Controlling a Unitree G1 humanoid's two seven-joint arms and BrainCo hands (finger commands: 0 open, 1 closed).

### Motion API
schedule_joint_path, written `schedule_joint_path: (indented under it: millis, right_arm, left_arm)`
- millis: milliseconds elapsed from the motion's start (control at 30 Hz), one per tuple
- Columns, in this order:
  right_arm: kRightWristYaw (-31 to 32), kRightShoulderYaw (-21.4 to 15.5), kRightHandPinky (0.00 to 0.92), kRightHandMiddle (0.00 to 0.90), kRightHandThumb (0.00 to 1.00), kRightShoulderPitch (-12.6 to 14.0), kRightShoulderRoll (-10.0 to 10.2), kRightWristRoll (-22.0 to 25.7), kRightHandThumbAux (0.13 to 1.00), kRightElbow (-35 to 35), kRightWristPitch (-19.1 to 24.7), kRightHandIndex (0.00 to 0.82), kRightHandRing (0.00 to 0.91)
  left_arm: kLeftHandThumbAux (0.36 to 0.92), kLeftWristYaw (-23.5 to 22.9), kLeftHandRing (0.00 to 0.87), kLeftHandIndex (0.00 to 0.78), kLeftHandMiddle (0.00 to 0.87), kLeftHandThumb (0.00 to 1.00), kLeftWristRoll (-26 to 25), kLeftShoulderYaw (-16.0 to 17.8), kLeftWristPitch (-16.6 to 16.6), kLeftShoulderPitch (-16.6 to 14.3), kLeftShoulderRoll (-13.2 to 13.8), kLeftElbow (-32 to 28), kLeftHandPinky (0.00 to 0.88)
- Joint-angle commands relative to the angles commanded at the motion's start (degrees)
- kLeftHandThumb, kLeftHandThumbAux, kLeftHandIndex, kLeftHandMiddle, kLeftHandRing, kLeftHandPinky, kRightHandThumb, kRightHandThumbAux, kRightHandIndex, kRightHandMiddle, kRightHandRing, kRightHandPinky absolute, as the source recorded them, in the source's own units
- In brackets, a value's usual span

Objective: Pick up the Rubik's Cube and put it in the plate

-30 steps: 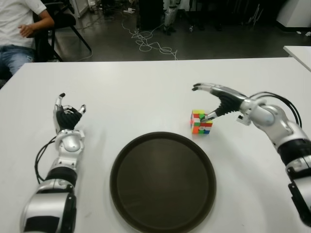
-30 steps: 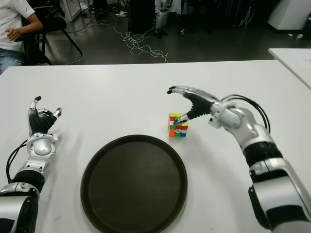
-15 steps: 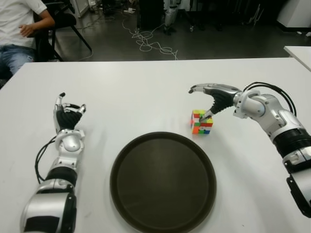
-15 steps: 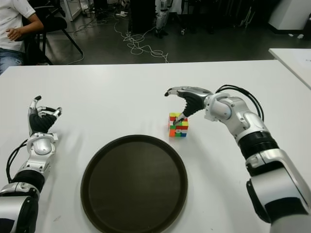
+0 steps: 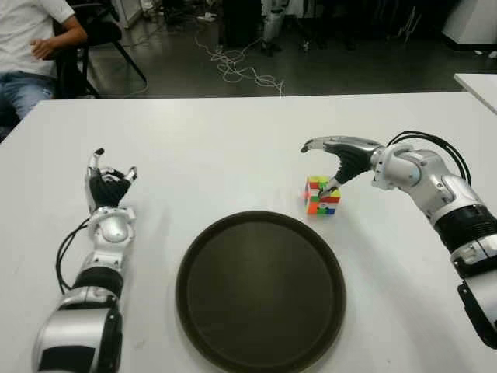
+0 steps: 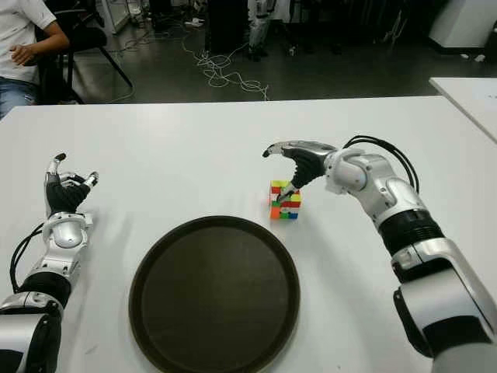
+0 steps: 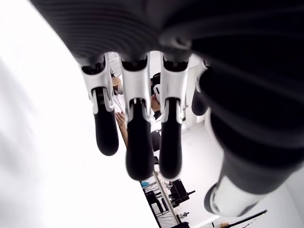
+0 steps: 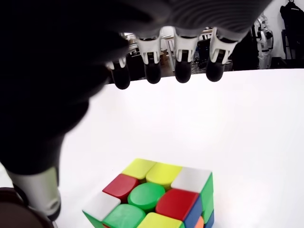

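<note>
Right hand (image 5: pixel 335 159): centre-right, fingers spread above the Rubik's Cube (image 5: pixel 321 195), thumb at it, not gripping.
Left hand (image 5: pixel 106 186): far left, relaxed, empty.
Plate (image 5: pixel 260 289): lower centre.

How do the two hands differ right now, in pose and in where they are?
The right hand arches over the Rubik's Cube behind the plate, fingers spread above it, thumb down at it; the left hand shows far left of the plate, near nothing. The right points across the table; the left points away from the robot. Neither holds anything.
</note>
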Motion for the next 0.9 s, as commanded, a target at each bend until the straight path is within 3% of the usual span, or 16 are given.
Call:
schedule_joint_path:
  millis: [167,433,633,733,900]
  right_arm:
    - [0.3,-0.5,0.028,0.071,0.000,0.6,0.2,0.9,0.710,0.1,0.2,0.057,0.069]
    - [1.0,0.0,0.018,0.073,0.000,0.6,0.0,0.5,0.678,0.9,0.8,0.048,0.070]
    - [-0.9,-0.6,0.010,0.071,0.000,2.1,-0.3,0.7,0.655,-0.4,0.1,0.041,0.063]
    - [-1.1,-0.8,0.018,0.078,0.000,2.6,-0.5,1.0,0.652,-0.9,-0.4,0.048,0.068]
    - [-1.0,-1.7,0.034,0.098,0.000,4.0,-1.1,2.5,0.657,-2.6,-1.9,0.068,0.087]
  left_arm:
    - [0.783,-0.1,0.806,0.108,0.747,0.001,-0.2,0.1,0.1,0.0,0.0,0.0,0.807]
    - [0.791,0.0,0.776,0.106,0.695,0.000,-0.2,0.0,0.5,-0.1,0.1,0.0,0.791]
    - [0.790,-0.1,0.655,0.125,0.539,0.009,-0.2,-0.1,0.5,0.0,0.2,-0.2,0.649]
    - [0.795,0.0,0.662,0.130,0.544,0.003,0.0,-0.3,0.7,0.0,0.3,-0.4,0.661]
    - [0.773,0.2,0.394,0.116,0.348,0.000,0.0,-0.3,1.3,-0.1,0.3,-0.6,0.382]
